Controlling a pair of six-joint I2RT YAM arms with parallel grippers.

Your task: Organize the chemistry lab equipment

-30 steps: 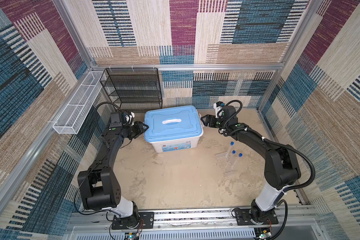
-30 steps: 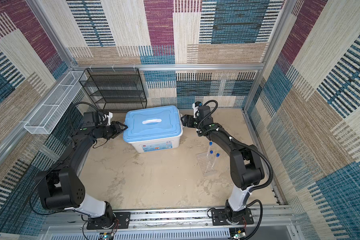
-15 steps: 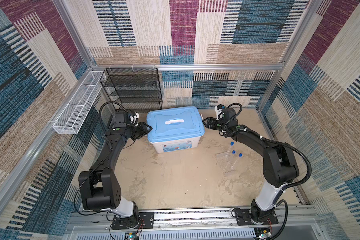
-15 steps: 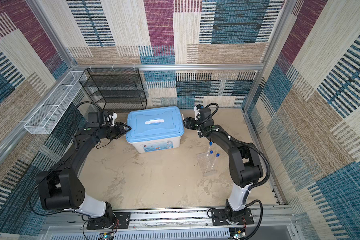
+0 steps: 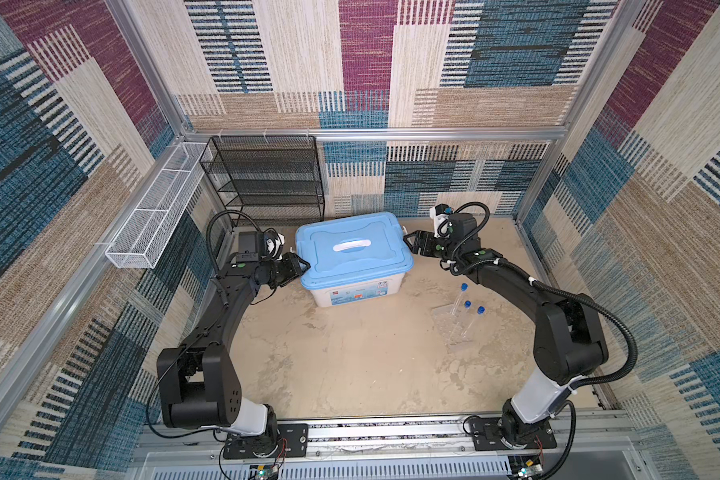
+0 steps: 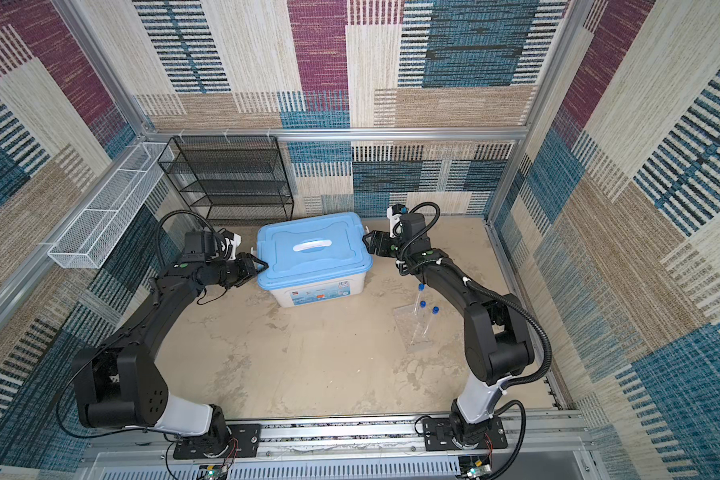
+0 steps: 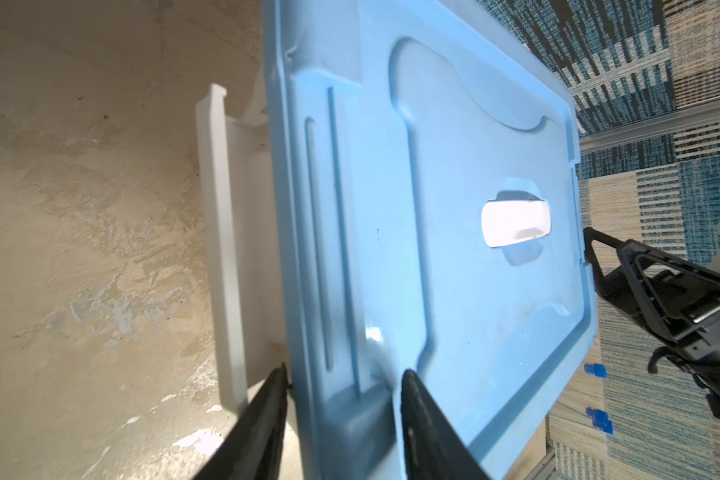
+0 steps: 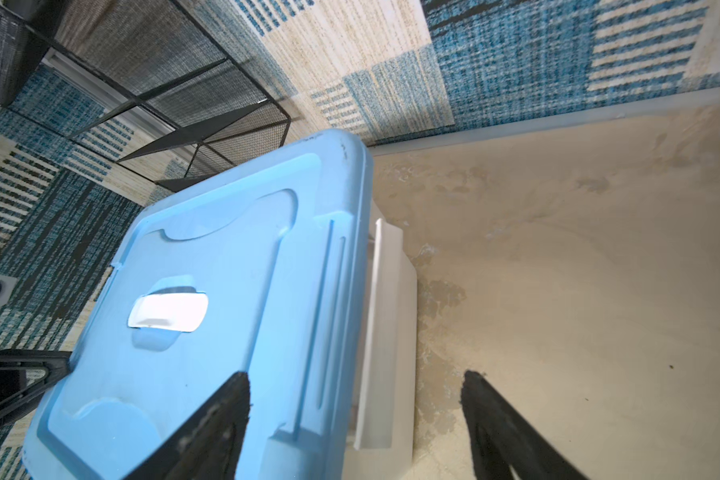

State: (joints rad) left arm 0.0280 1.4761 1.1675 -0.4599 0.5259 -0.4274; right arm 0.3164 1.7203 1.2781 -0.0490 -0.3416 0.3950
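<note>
Three clear blue-capped tubes point(image 5: 467, 304) point(image 6: 422, 304) stand tilted in a clear rack point(image 5: 454, 332) point(image 6: 412, 332) on the right of the floor, away from both grippers. The white tub's blue lid point(image 5: 362, 266) point(image 6: 321, 266) point(image 7: 454, 291) point(image 8: 225, 353) sits between my arms. My left gripper point(image 5: 304, 264) point(image 6: 262, 264) point(image 7: 346, 376) is at the lid's left edge, and the rim fills the gap between its fingers. My right gripper point(image 5: 408, 243) point(image 6: 366, 243) point(image 8: 356, 378) stands wide open at the lid's right edge, with one finger over the lid and one outside the flipped-out white latch point(image 8: 379, 332).
A black wire-mesh shelf point(image 5: 267, 178) stands against the back wall behind the tub. A white wire basket point(image 5: 154, 220) hangs on the left wall. The tub's white body point(image 5: 354, 293) rests on the sandy floor, and patterned walls close in on three sides.
My left gripper has moved right, onto the lid's edge. The tub has shifted slightly to the right. The right gripper has barely moved.
</note>
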